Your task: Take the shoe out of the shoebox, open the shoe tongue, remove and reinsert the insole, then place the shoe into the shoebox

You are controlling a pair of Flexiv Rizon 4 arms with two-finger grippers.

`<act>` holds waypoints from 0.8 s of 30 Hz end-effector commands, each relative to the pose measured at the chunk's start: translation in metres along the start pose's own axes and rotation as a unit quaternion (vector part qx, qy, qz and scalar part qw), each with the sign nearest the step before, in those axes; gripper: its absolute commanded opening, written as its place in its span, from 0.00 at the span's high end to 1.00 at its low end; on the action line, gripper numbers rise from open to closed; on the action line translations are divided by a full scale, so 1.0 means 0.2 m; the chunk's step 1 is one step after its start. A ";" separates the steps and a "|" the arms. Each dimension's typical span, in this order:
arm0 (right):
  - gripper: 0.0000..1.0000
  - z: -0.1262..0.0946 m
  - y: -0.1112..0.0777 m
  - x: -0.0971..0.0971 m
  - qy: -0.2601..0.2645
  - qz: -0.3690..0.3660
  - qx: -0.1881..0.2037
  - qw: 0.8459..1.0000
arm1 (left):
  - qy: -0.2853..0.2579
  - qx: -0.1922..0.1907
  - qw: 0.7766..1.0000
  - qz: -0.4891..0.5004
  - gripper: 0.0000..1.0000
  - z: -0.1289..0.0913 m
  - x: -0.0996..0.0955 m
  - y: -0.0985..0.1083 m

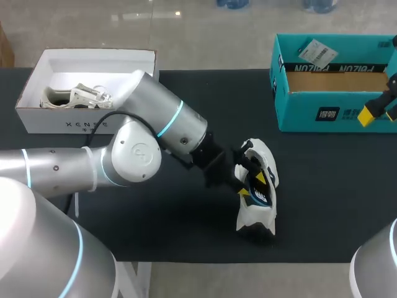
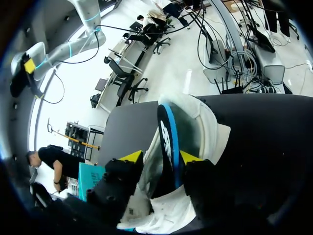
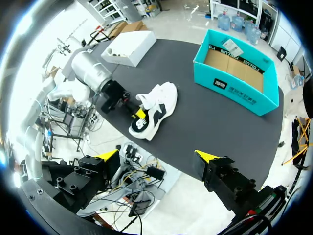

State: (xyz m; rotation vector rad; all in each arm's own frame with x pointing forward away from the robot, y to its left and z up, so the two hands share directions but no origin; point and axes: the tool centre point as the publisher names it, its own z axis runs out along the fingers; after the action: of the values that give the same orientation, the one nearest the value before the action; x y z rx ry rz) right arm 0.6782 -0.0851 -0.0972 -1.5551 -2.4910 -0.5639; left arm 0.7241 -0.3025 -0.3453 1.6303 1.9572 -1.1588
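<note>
A white shoe with black side panels point(image 1: 263, 208) lies on the black table mat point(image 1: 322, 205), right of centre. My left gripper point(image 1: 253, 185) is down in the shoe's opening. In the left wrist view a black insole with a blue edge point(image 2: 168, 142) stands upright between the yellow tips of the left gripper point(image 2: 161, 157). The tips are spread and a gap shows beside the insole, so the gripper is open. The right gripper point(image 3: 156, 155) hangs open and empty high above the table's edge; in the head view it point(image 1: 372, 112) is by the teal shoebox point(image 1: 335, 118). The right wrist view also takes in the shoe point(image 3: 159, 103).
The teal shoebox stands open at the back right with a paper tag point(image 1: 316, 51) inside. A white box point(image 1: 62, 127) at the back left holds light-coloured plastic parts. My left arm point(image 1: 142, 149) stretches across the table's middle.
</note>
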 end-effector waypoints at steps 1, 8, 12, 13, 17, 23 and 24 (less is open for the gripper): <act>0.00 0.00 0.01 0.00 0.000 0.001 0.003 1.000 | -0.003 -0.002 1.000 0.009 0.00 -0.06 -0.03 -0.04; 0.00 0.00 0.01 0.00 0.000 0.001 0.003 1.000 | -0.011 0.008 1.000 0.008 0.00 -0.06 -0.03 -0.09; 0.00 0.00 0.01 0.00 0.000 0.001 0.003 1.000 | -0.009 0.012 1.000 0.005 0.00 -0.04 -0.01 -0.10; 0.00 0.00 0.01 0.00 0.000 0.001 0.003 1.000 | -0.008 0.013 1.000 0.003 0.00 -0.04 -0.01 -0.10; 0.00 0.00 0.01 0.00 0.000 0.001 0.003 1.000 | -0.009 0.016 1.000 -0.004 0.21 -0.04 0.00 -0.10; 0.00 0.00 0.01 0.00 0.000 0.001 0.003 1.000 | -0.010 0.019 1.000 -0.006 0.93 -0.04 0.01 -0.11; 0.00 0.00 0.01 0.00 0.000 0.001 0.003 1.000 | -0.010 0.019 1.000 -0.005 0.97 -0.04 0.01 -0.12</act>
State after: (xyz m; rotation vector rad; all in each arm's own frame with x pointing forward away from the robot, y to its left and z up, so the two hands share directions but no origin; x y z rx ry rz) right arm 0.6783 -0.0851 -0.0971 -1.5553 -2.4908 -0.5635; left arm 0.7050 -0.2950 -0.3326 1.6229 1.9474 -1.2205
